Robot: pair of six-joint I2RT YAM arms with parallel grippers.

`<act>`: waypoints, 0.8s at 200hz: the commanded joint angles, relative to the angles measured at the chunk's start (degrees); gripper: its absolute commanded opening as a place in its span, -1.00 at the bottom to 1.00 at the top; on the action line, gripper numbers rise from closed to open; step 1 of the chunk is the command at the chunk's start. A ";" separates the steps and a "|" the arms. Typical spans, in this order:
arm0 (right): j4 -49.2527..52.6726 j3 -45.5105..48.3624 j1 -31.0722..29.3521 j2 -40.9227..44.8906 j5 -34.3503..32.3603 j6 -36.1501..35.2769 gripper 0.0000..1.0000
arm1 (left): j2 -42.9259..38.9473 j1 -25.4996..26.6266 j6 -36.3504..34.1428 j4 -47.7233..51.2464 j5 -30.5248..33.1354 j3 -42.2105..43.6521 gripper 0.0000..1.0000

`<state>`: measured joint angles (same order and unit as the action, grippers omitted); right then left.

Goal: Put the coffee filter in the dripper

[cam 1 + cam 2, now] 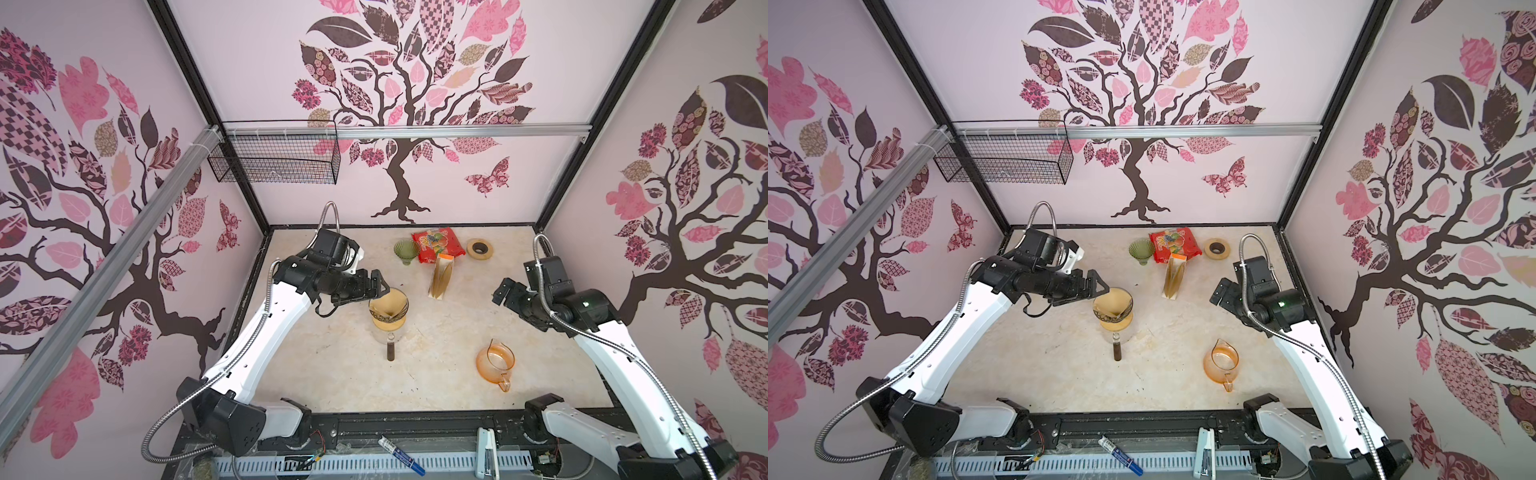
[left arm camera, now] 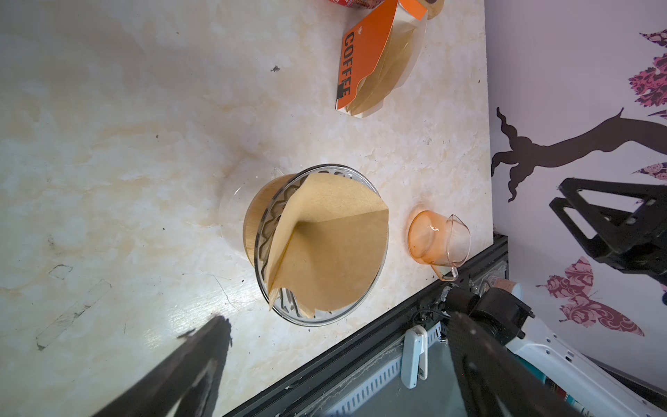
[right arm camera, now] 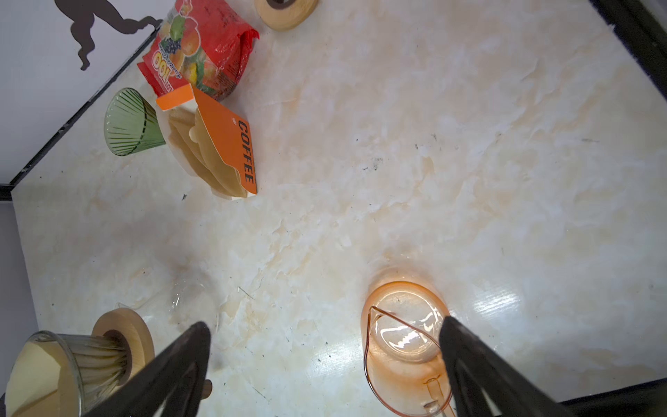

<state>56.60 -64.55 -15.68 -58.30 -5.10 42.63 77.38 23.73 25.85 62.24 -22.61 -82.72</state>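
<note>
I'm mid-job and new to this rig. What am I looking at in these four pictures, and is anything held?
Two robot arms stand at a table, each ending in a claw. Two pictures look down from overhead; the other two come from cameras on the wrists. The brown paper filter sits in the glass dripper, beside the left claw. The right claw hovers above the table. Both are open and hold nothing. Also on the table: an orange jug, a filter pack, a red snack bag, a green glass cone and a wooden ring.
</note>
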 commanded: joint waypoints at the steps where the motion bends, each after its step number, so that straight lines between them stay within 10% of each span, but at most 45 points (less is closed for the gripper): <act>1: -2.97 3.62 -0.08 0.44 2.86 1.75 1.00 | -0.80 0.00 0.50 -1.06 -0.92 -1.68 0.94; 160: -1.58 17.09 -0.14 -1.44 3.98 7.90 1.00 | -2.15 -0.27 0.88 -1.11 -0.01 -0.25 0.94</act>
<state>52.31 -49.10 -15.68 -61.17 -1.67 48.53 76.58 23.70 27.00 62.02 -23.00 -82.72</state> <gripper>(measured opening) 0.998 0.972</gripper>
